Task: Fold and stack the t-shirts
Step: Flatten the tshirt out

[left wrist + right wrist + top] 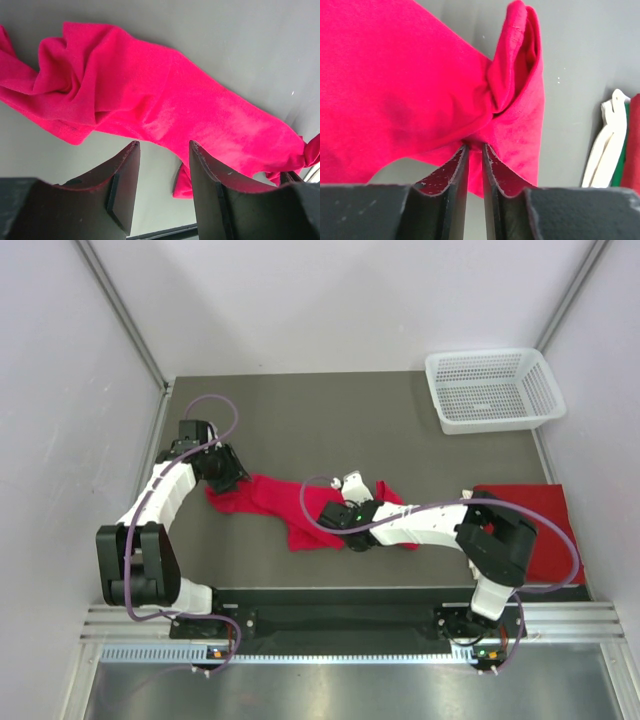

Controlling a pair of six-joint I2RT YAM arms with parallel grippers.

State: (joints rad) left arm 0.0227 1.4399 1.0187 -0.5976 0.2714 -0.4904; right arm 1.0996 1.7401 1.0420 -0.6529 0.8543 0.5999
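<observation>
A crumpled red t-shirt [290, 505] lies stretched across the middle of the dark table. My left gripper [228, 476] is at its left end, open. In the left wrist view the shirt [150, 100] lies just beyond the gripper [163, 147], and bare table and a corner of the shirt show between the fingers. My right gripper [330, 512] is over the shirt's right part. In the right wrist view this gripper [475, 146] is shut on a bunched fold of the red cloth [410, 85]. A second red t-shirt [540, 525] lies folded flat at the right edge, partly hidden by the right arm.
A white mesh basket [492, 390] stands at the back right corner. A small white object [351, 481] sits by the right wrist. White walls close in the table at the back and on both sides. The arm bases stand on a rail along the near edge.
</observation>
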